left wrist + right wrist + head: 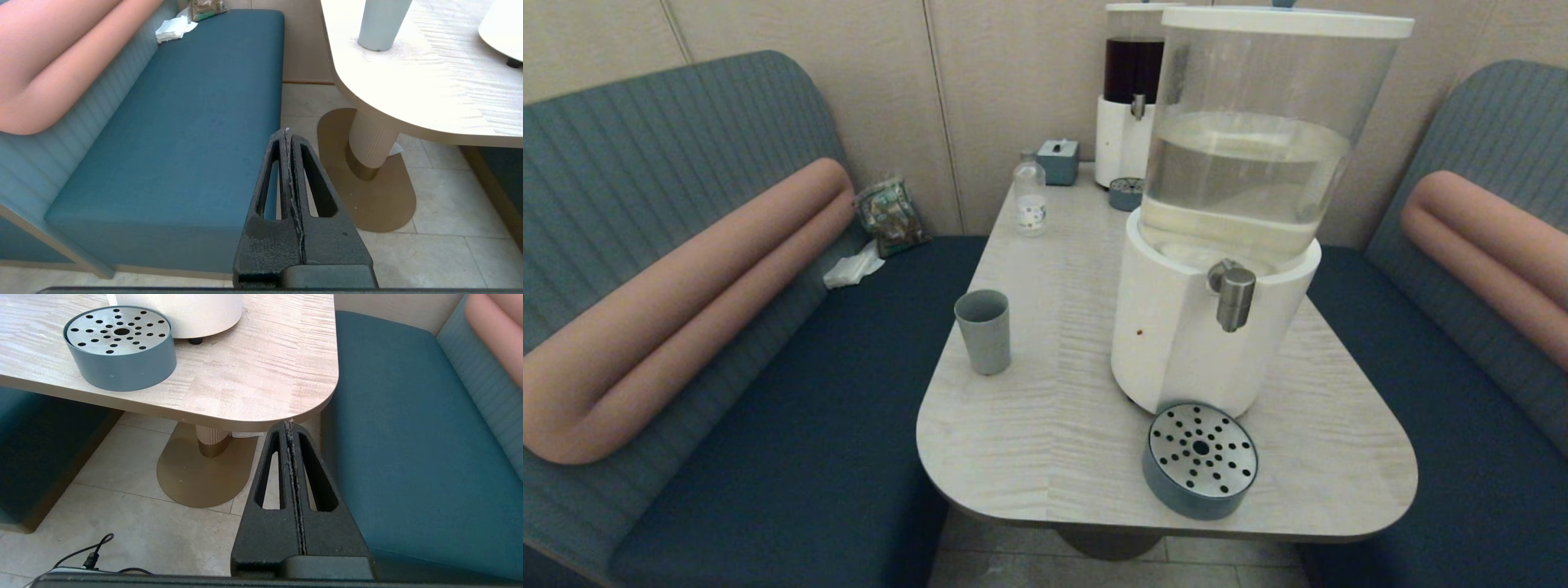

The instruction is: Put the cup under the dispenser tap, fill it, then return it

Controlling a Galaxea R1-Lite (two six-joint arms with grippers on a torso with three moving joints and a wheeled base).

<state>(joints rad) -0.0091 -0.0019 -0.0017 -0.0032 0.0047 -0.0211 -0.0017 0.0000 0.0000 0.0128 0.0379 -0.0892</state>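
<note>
The grey-green cup (983, 331) stands upright near the table's left edge; its lower part (382, 22) also shows in the left wrist view. The steel dispenser tap (1234, 297) juts from the white base of the big clear-liquid dispenser (1217, 327), above a round blue drip tray (1200, 461) with a perforated steel top (118, 332). Neither arm shows in the head view. My left gripper (287, 132) hangs shut and empty below table height, by the left bench. My right gripper (289, 422) is shut and empty, low by the table's near right corner.
A smaller dark-liquid dispenser (1129, 106) with its own drip tray (1126, 193), a clear bottle (1030, 196) and a small blue box (1058, 161) stand at the table's far end. Teal benches (792, 392) flank the table (1045, 392); its pedestal (369, 143) stands on the tiled floor.
</note>
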